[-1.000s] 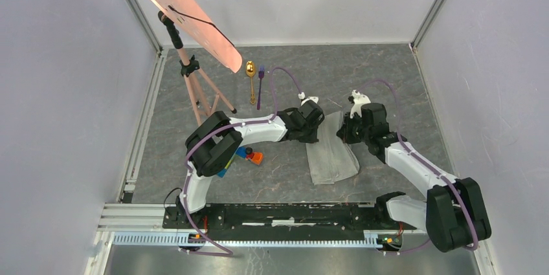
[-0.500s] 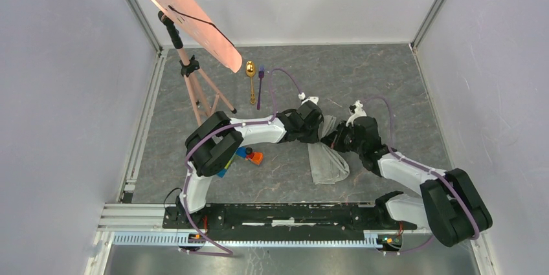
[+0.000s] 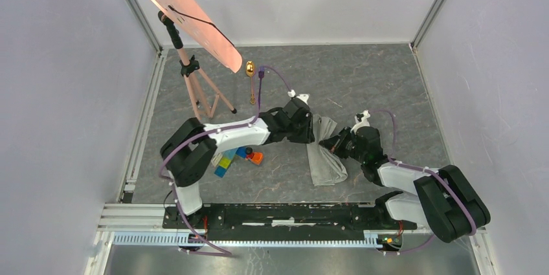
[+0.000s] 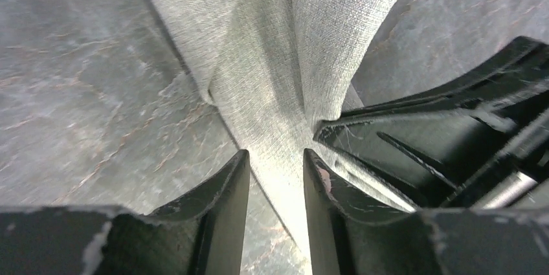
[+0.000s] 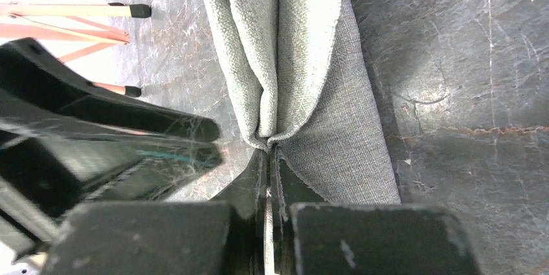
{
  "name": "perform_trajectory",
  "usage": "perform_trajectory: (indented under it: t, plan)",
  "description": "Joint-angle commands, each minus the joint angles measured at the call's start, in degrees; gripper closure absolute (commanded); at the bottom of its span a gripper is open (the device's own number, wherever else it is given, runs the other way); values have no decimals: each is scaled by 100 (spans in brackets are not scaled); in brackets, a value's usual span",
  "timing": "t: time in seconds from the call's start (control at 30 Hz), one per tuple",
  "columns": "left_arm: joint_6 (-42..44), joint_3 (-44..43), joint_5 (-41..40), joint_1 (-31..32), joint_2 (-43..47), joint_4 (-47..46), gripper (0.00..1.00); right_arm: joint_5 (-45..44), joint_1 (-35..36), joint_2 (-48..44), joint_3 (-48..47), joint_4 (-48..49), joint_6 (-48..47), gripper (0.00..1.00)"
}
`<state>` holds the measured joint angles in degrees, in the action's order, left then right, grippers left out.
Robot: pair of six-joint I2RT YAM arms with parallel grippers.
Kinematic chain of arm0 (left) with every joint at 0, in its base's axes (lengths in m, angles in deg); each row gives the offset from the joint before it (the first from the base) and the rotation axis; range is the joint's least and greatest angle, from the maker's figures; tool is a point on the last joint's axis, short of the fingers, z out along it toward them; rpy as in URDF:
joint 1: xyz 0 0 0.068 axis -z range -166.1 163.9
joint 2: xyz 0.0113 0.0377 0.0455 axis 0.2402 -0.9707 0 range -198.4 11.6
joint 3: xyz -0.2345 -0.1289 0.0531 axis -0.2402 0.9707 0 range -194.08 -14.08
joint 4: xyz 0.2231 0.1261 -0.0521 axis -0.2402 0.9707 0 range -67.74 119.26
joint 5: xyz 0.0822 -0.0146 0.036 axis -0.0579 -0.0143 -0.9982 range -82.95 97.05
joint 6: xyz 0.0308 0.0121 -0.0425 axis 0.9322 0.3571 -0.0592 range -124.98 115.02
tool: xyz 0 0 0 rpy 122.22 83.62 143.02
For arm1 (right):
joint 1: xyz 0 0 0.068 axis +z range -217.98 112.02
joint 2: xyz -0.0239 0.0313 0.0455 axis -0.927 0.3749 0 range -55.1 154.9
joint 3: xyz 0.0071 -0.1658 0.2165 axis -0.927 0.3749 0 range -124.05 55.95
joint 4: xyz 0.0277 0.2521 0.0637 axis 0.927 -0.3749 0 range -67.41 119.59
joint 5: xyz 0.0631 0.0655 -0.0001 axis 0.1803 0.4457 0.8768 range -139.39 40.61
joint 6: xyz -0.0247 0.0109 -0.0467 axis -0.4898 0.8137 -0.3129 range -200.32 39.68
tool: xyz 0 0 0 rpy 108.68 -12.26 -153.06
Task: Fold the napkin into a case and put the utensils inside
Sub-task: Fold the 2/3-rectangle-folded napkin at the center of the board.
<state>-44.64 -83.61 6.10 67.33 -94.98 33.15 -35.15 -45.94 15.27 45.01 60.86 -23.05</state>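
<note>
- Right of centre on the desk (image 3: 382, 81): the napkin (image 3: 327, 162), gathered into a narrow, rumpled strip, with 2 side flaps folded in toward a middle crease in the wrist views.
- Long axis running far-to-near in the top view, near end drifting slightly right. Far end raised off the desk between the 2 claws, near end lying flat.
- Judged about midway through the folding: narrowed, but loose and uneven, not yet a flat case. Flattening and squaring up left to do.
- Nothing inside so far: gold spoon (image 3: 250, 68) and purple fork (image 3: 259, 94) side by side at the far part of the desk, well apart from the cloth, handles pointing near. Both left to fetch and slip in.
- Right claw (image 5: 268, 165) pressed fully together, pinching the crease where the flaps meet.
- Left claw (image 4: 275, 210) opening to a small gap, letting go of the cloth.
- Further out: toy blocks (image 3: 239, 155) under the left arm, tripod stand (image 3: 194, 77) at the far left.
</note>
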Motion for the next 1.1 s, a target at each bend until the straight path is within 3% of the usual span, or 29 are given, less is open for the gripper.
perform_trajectory:
  t: [0.0,0.3,0.47,0.6,1.07]
  plan:
    - [178,370,269,-306,567,-42,56,-84,36,-14,-171,113,1,100]
    - [11,307,912,-491,-111,-655,61,-177,155,123,-277,184,141,100]
    - [41,213,843,-491,-393,-658,83,-296,284,293,-224,433,338,100]
    - [37,255,871,-494,-470,-675,92,-361,442,504,-290,626,478,100]
    - [79,406,847,-493,-402,-697,97,-746,848,874,-439,856,710,100]
